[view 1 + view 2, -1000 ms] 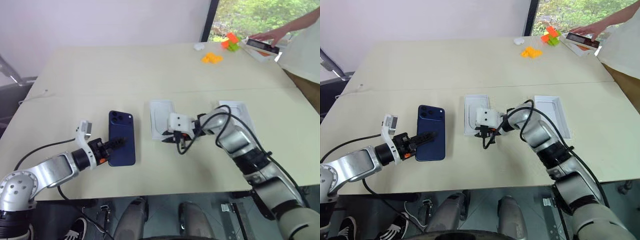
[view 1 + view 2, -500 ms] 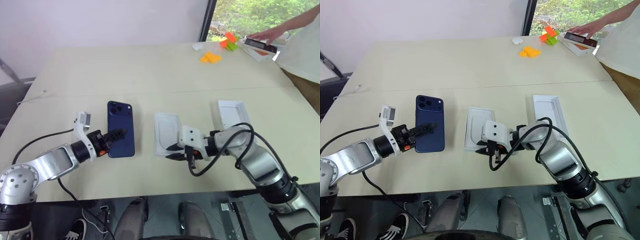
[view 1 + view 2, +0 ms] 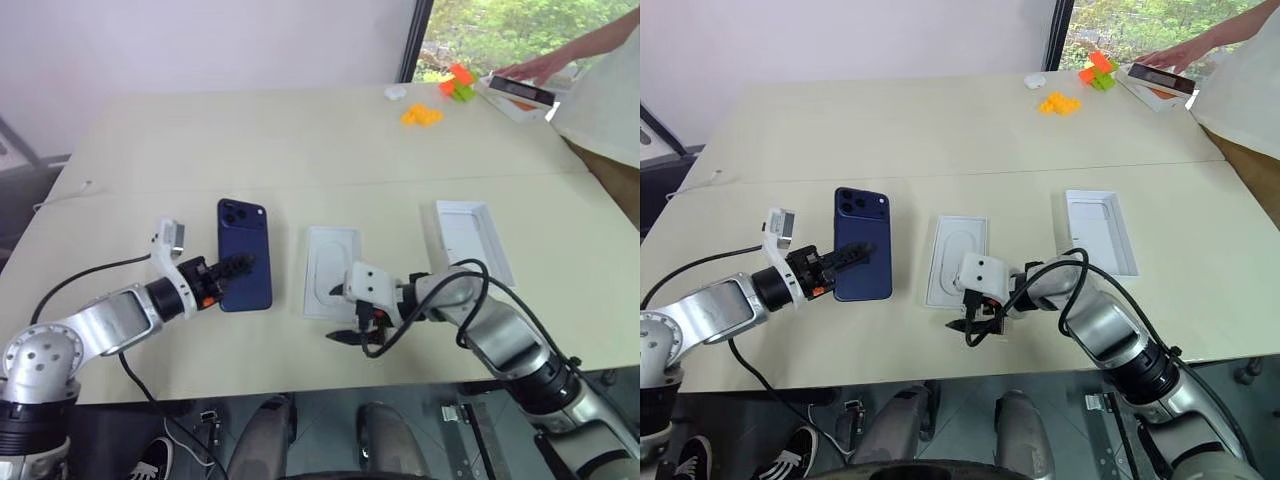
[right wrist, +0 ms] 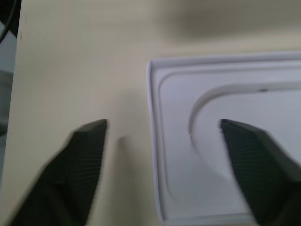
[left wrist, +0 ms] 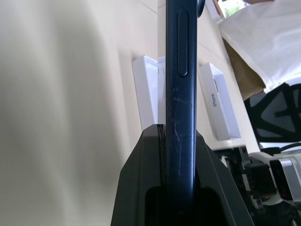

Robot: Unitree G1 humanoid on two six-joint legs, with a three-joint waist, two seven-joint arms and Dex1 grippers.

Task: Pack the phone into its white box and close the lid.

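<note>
The dark blue phone [image 3: 245, 255] is tilted up off the table at the left, camera cluster at its far end. My left gripper [image 3: 228, 270] is shut on its left long edge; the left wrist view shows that thin edge [image 5: 181, 94] clamped between the fingers. The white box [image 3: 332, 265] lies flat at the middle, open side up and empty. At its near end my right gripper [image 3: 340, 315] stands open: one finger [image 4: 84, 155] is over the table and the other over the box corner [image 4: 197, 141], and it holds nothing. The lid [image 3: 470, 238] lies to the right, white inside up.
At the far right corner a person's hand [image 3: 535, 70] rests on a device in a white box [image 3: 518, 92]. Orange pieces [image 3: 424, 116], a green and orange toy [image 3: 459, 83] and a small white object [image 3: 397, 93] lie nearby. The table's front edge [image 3: 300, 385] runs just behind my grippers.
My right gripper drew the white box toward the front edge, then opened and let go of its near end. The left gripper kept hold of the phone and raised it slightly.
</note>
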